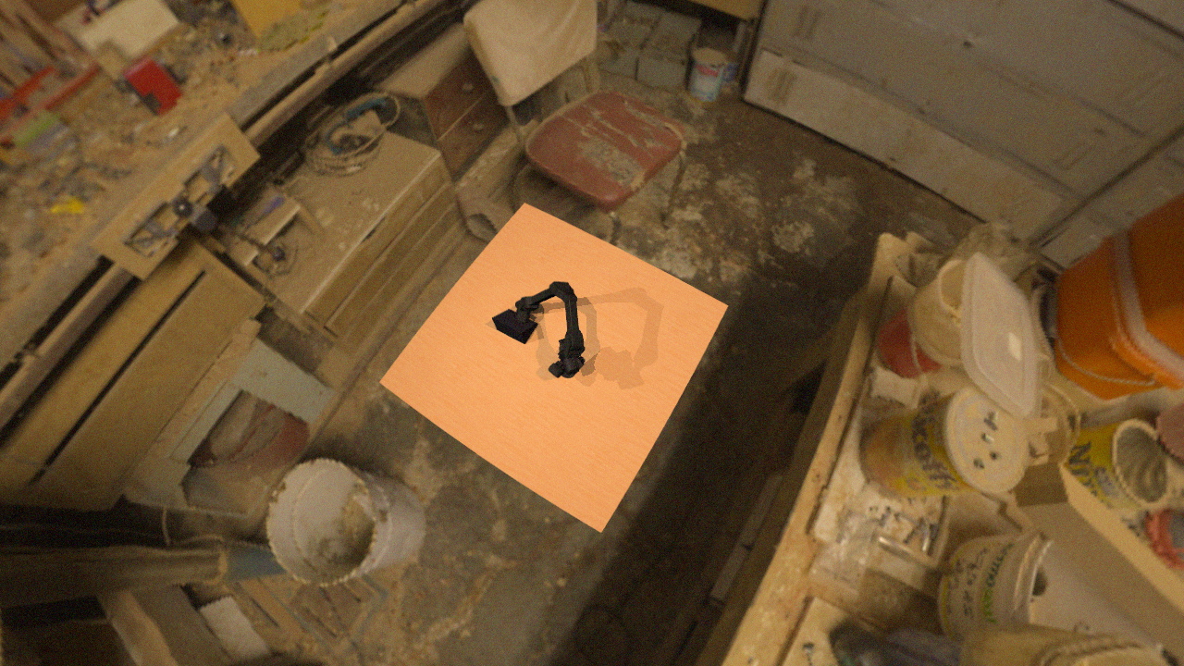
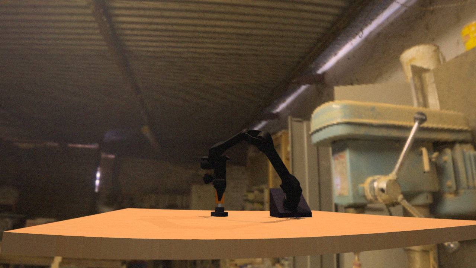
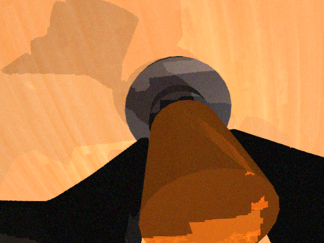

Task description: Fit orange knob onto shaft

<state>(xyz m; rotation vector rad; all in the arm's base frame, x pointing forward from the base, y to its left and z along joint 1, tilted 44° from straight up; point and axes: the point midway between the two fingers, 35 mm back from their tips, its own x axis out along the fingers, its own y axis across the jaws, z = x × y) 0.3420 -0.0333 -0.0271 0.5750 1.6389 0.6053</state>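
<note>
My gripper [image 2: 219, 199] [image 3: 187, 142] points straight down and is shut on the orange knob [image 2: 222, 200] [image 3: 189, 145], one finger on each side. The knob is upright and tapers toward its lower end. The dark round pedestal [image 2: 219, 213] [image 3: 216, 88] stands directly below. In the exterior view a short piece of the silver shaft [image 2: 219, 205] shows between the knob's lower end and the pedestal, so the knob is not down on the pedestal. Whether the shaft's tip is inside the hole cannot be seen. The hole and both flat sides are hidden. In the top view the arm hides knob and pedestal.
The arm's dark wedge-shaped base [image 1: 513, 326] [image 2: 277, 207] stands on the square wooden table top [image 1: 529, 438] [image 2: 166, 229]. The arm arches from it over to the pedestal. Shadows of the arm fall across the table. A cluttered workshop surrounds the table.
</note>
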